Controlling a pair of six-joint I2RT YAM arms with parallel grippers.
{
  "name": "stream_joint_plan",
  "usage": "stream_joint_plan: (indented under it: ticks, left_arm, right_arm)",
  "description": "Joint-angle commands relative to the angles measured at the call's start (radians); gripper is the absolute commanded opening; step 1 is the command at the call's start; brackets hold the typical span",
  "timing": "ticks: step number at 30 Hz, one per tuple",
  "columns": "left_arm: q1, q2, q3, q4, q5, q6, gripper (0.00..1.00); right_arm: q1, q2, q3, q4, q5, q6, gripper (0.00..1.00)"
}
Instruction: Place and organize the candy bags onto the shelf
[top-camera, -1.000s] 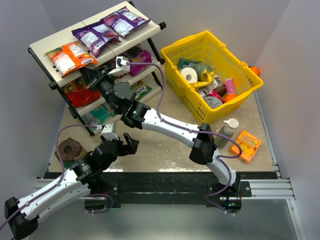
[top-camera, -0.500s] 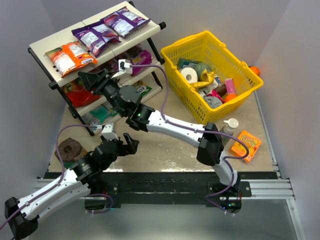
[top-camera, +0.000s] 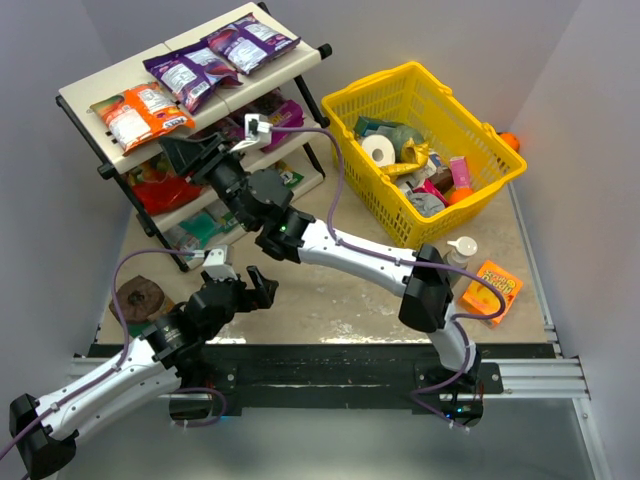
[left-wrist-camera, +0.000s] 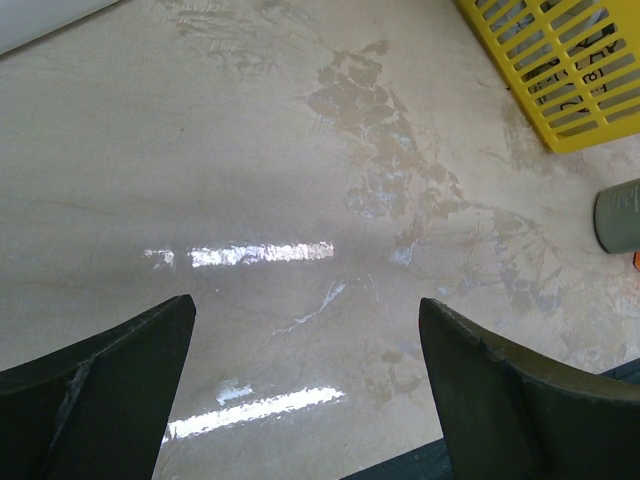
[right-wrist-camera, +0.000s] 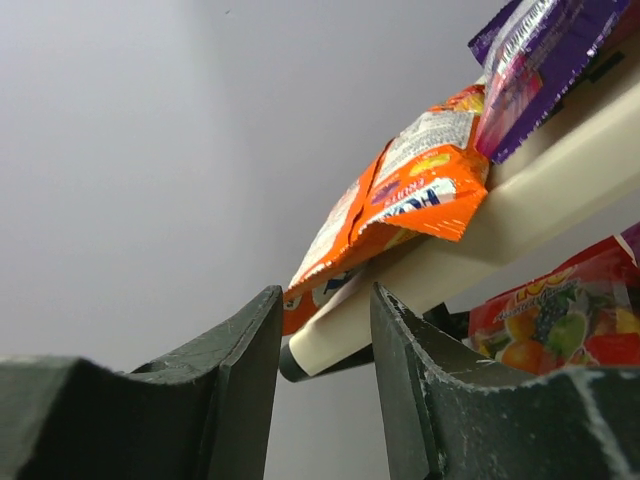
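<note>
Orange and purple candy bags (top-camera: 140, 112) are lying on the top tier of the shelf (top-camera: 80, 95). Just below its front edge the right fingers (right-wrist-camera: 235, 400) are hovering narrowly parted, empty. Before the shelf the left fingers (left-wrist-camera: 100, 390) are gaping wide above the desk (left-wrist-camera: 300, 150).

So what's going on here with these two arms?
They are stocking a shelf with candy bags. The right gripper is up at the shelf's front left corner, fingers slightly apart and holding nothing. An orange bag and purple bags lie on the top tier, with more below. The left gripper hangs open over the table, empty. A yellow basket of mixed goods sits to the right.
</note>
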Motion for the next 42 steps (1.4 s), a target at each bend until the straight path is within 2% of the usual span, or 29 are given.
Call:
stream_joint_plan:
  ticks: [1,9,10,13,21,24,27,32,33,37,40,42]
  left_arm:
    - [-0.002,0.003,0.011,0.029,-0.014,0.002,0.99]
    - [-0.002,-0.009,0.006,0.028,-0.015,0.002,1.0]
    - [-0.004,-0.012,0.006,0.029,-0.015,0.002,1.0]
    - [-0.004,-0.014,0.005,0.031,-0.014,0.001,0.99]
    - [-0.002,-0.012,0.005,0.031,-0.012,0.002,1.0]
    - [-0.004,-0.011,0.005,0.032,-0.012,0.0,0.99]
    - [-0.002,-0.011,0.005,0.032,-0.014,0.003,1.0]
    - [-0.004,-0.015,0.013,0.025,-0.009,0.003,0.99]
    - [-0.004,-0.017,0.016,0.023,-0.009,0.003,0.99]
    - [-0.004,-0.026,0.029,0.009,-0.011,-0.003,0.99]
    - [-0.004,-0.034,0.037,0.006,-0.005,0.001,1.0]
    - [-0.004,-0.041,0.042,0.005,-0.005,0.006,1.0]
  right_arm:
    - [-0.001,0.028,0.133,-0.031,0.031,-0.012,0.36]
    - [-0.006,0.153,0.296,-0.107,0.055,-0.024,0.23]
    - [-0.006,0.162,0.307,-0.111,0.055,-0.024,0.19]
    - [-0.007,0.182,0.324,-0.116,0.055,-0.018,0.14]
    - [-0.029,0.248,0.411,-0.133,0.028,-0.03,0.17]
    - [-0.033,0.234,0.381,-0.133,0.011,-0.021,0.18]
    - [-0.032,0.182,0.313,-0.089,-0.024,-0.032,0.25]
    - [-0.019,0.05,0.209,-0.068,-0.08,-0.088,0.47]
    - [-0.01,0.02,0.154,-0.046,-0.101,-0.105,0.55]
    - [0.014,-0.152,-0.078,0.05,-0.097,-0.222,0.75]
    - [0.017,-0.308,-0.253,0.018,-0.054,-0.256,0.86]
    - [0.017,-0.385,-0.396,-0.051,-0.014,-0.289,0.99]
